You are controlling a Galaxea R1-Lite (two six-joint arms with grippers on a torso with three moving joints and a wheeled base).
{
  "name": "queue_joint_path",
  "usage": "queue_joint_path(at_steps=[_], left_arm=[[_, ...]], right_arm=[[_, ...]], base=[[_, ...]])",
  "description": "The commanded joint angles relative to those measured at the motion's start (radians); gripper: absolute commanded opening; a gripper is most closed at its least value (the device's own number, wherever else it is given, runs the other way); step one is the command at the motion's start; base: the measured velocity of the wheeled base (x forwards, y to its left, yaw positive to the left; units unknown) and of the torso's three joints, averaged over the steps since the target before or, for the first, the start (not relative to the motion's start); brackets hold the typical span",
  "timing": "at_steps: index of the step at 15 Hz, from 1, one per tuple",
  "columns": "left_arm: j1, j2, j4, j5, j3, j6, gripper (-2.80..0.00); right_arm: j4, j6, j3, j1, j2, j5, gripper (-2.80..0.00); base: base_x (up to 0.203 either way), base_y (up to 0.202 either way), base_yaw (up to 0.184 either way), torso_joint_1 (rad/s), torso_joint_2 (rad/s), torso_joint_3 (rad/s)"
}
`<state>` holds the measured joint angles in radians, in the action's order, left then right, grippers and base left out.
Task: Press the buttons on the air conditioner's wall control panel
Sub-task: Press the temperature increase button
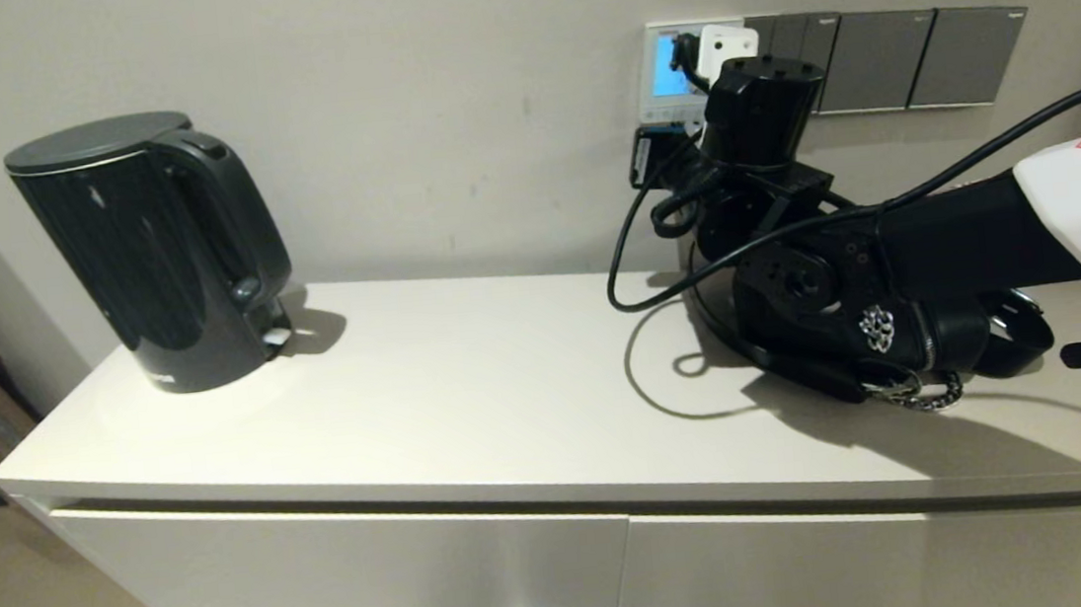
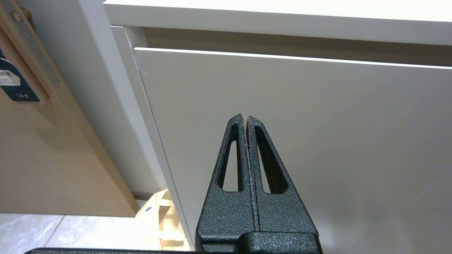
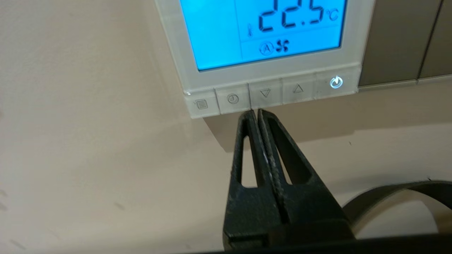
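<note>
- The right gripper [image 3: 256, 112], its two black fingers pressed together and holding nothing, points its joined tips at the bottom edge of the wall control panel [image 3: 183, 46], which fills the upper centre of the right wrist frame with its screen lit blue.
- The buttons [image 3: 265, 93] run in a row under that screen; the tips sit at the seam between the clock key and the down-arrow key, touching the edge or just short of it, which cannot be told.
- Closed fingers likely serve as a single narrow prod, suited to keys this small.
- In the head frame the panel [image 1: 662, 74] hangs at upper centre-right on the wall, left of the grey switch plates [image 1: 914, 59], with the right arm raised from the white cabinet top [image 1: 469, 380] to reach it.
- A black kettle [image 1: 153, 247] stands at the frame's left, well apart from the work.
- The left gripper [image 2: 245, 118], also closed and empty, hangs parked before the cabinet front [image 2: 317, 141].
</note>
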<state>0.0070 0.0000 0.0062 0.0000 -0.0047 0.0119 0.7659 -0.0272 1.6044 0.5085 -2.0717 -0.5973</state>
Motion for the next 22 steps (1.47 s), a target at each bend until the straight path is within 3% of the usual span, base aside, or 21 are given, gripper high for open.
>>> queue_joint_path(at_steps=[1,22], left_arm=[[-0.001,0.002,0.000,0.000,0.000,0.000,-2.80],[-0.001,0.002,0.000,0.000,0.000,0.000,-2.80]], right_arm=[[0.022,-0.003,-0.014,0.008,0.011,-0.004,-2.80],[0.042,-0.020,0.005,0.007,-0.013,-0.003,-2.80]], base=[[0.000,0.000,0.000,0.000,0.00,0.000],[0.000,0.000,0.000,0.000,0.00,0.000]])
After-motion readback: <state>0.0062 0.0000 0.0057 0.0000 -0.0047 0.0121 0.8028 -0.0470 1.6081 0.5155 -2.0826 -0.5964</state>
